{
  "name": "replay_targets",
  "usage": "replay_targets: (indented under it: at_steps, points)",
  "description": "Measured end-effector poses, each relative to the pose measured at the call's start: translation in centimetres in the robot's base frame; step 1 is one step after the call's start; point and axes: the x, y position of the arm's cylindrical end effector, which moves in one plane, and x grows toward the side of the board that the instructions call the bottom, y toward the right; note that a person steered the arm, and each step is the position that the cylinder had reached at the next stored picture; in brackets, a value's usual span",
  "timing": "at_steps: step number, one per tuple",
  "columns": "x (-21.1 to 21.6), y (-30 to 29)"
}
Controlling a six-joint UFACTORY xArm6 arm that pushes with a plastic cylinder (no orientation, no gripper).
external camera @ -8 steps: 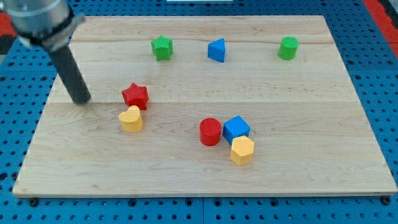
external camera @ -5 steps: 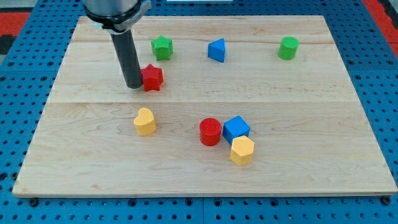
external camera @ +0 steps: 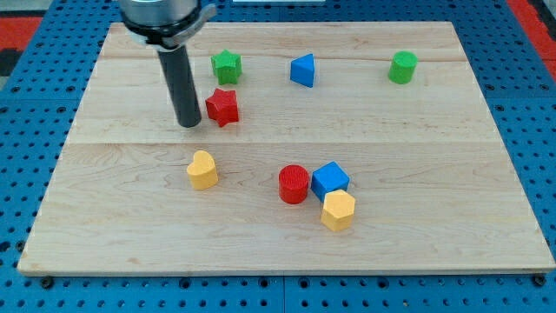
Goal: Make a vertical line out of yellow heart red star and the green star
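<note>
The green star (external camera: 226,66) sits near the view's top, left of centre. The red star (external camera: 222,106) lies just below it, almost in line. The yellow heart (external camera: 201,169) lies lower and a little to the left of the red star. My tip (external camera: 188,123) rests on the board just left of the red star, a small gap apart, and above the yellow heart.
A blue triangle (external camera: 302,69) and a green cylinder (external camera: 402,67) sit along the top. A red cylinder (external camera: 294,184), a blue cube (external camera: 329,180) and a yellow hexagon (external camera: 338,209) cluster at lower centre. The wooden board (external camera: 434,174) lies on a blue pegboard.
The red star has moved up and to the right, under the green star. The yellow heart shifted slightly right. My tip swung from the far left to beside the red star.
</note>
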Motion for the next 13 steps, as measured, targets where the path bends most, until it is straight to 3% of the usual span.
replay_targets:
  at_steps: [3, 4, 5, 7, 9, 11, 12, 13]
  points:
    - [4.2, -4.2]
    - [10.0, -4.5]
    - [12.3, -4.7]
    - [13.7, -4.8]
    - [12.1, 3.2]
    - [9.0, 3.3]
    - [14.0, 4.7]
    - [15.0, 12.2]
